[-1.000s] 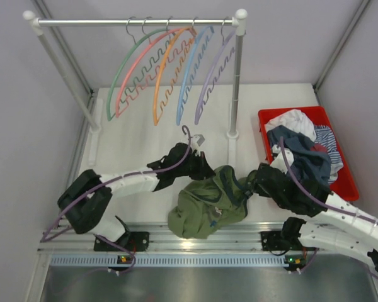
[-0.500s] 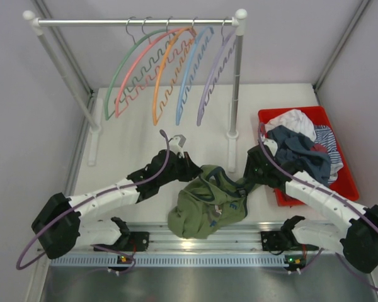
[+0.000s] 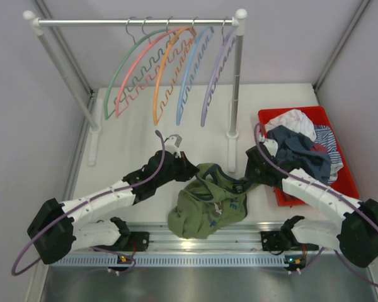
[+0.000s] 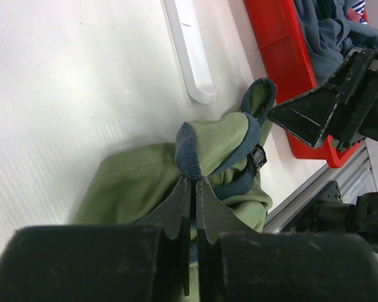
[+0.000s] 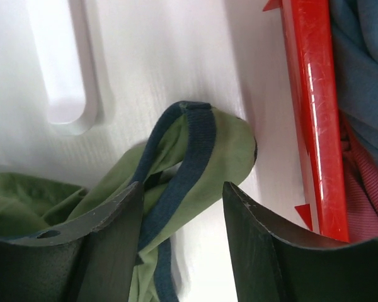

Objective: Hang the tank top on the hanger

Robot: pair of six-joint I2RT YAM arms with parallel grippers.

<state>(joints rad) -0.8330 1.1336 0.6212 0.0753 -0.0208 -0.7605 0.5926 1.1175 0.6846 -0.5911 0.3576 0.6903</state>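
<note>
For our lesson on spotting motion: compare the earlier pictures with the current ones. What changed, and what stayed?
The right gripper opened wider around the tank top; the strap now lies loose between its jaws. The left gripper drew its pinched edge slightly leftward, and the right gripper came down. The left grip stayed shut; the green hanger and the bin stayed put.

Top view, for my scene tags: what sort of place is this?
Probably a robot lab's laundry test cell: bare walls around a table, a rack of hangers, and a red bin of clothes.
</note>
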